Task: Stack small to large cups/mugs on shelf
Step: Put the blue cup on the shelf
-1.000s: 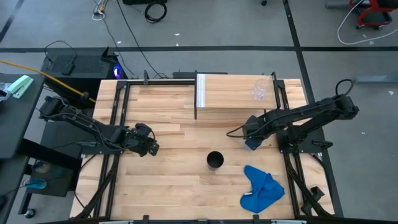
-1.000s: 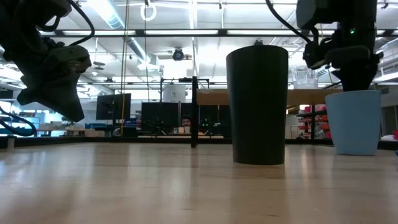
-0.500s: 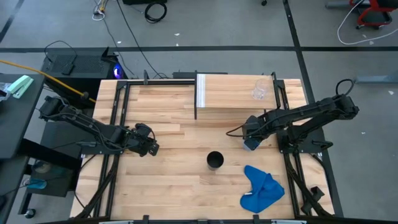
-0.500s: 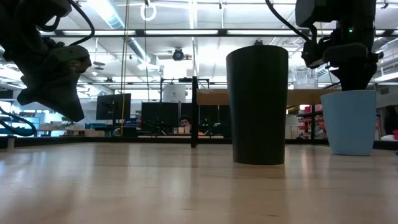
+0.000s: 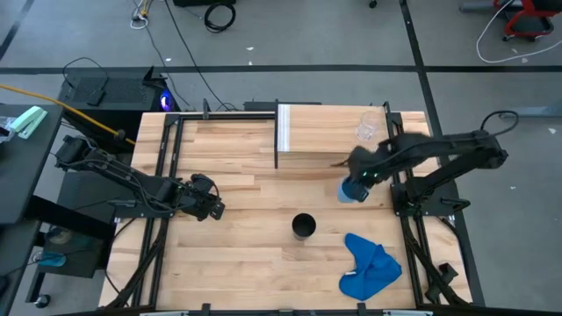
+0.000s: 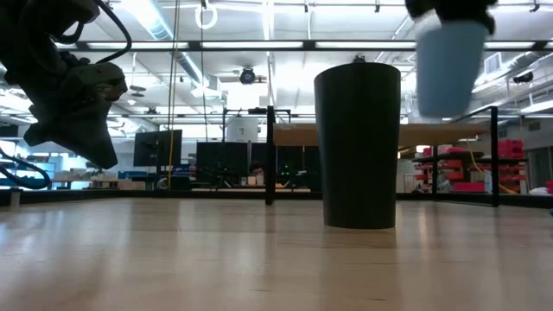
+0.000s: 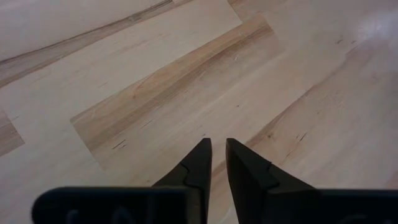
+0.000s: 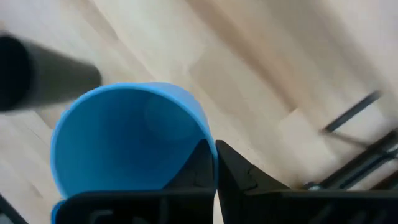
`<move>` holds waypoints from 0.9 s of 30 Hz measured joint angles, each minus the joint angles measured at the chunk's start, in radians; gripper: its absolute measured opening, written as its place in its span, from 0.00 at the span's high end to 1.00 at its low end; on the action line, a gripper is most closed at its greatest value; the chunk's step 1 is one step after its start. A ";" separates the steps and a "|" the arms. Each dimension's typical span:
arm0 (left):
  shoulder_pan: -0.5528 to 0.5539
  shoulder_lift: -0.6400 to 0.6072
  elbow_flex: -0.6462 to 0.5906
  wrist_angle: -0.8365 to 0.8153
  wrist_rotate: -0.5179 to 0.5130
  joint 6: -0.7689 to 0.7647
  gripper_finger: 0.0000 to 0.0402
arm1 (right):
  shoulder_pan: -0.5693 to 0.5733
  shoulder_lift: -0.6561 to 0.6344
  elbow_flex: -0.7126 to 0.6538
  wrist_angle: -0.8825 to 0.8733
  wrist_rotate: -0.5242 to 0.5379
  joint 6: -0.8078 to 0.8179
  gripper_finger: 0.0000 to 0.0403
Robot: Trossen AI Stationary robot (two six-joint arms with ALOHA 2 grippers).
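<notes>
My right gripper [image 5: 357,178] is shut on the light-blue cup [image 5: 349,190], which hangs high above the table in the low view [image 6: 448,66]. The black cup [image 5: 303,226] stands upright on its base on the tabletop [image 6: 358,145]. The clear cup [image 5: 367,128] stands on the shelf [image 5: 320,132], near its right end; the blue cup hides it in the low view. My left gripper [image 5: 214,209] hovers slightly open over bare wood at the table's left [image 7: 214,149]. My right gripper pinches the blue cup's rim [image 8: 198,138], one finger inside the cup [image 8: 200,163] and one outside [image 8: 233,167]. It comes from above, pointing down. The cup is lifted clear of the table and hangs upright below the fingers, mouth up.
A crumpled blue cloth [image 5: 370,268] lies near the table's near right corner. The shelf's white end panel [image 5: 283,128] and thin black legs stand at the far middle. Bare wood lies between the black cup and the shelf.
My right gripper has risen, lifting the blue cup off the table, and has shifted toward the far edge and the shelf. The cup now hangs clear, higher than the black cup's top. The black cup and the left arm have kept still.
</notes>
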 joint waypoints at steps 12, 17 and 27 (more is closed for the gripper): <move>0.000 0.000 0.000 0.006 0.000 0.000 0.85 | -0.248 0.138 0.616 -0.161 0.151 -0.211 0.99; 0.000 0.000 0.000 0.012 0.000 0.000 0.86 | -0.472 0.225 0.767 -0.161 0.152 -0.354 0.99; 0.000 0.000 0.000 0.020 0.000 0.000 0.86 | -0.756 0.404 0.827 -0.162 -0.018 -0.523 0.99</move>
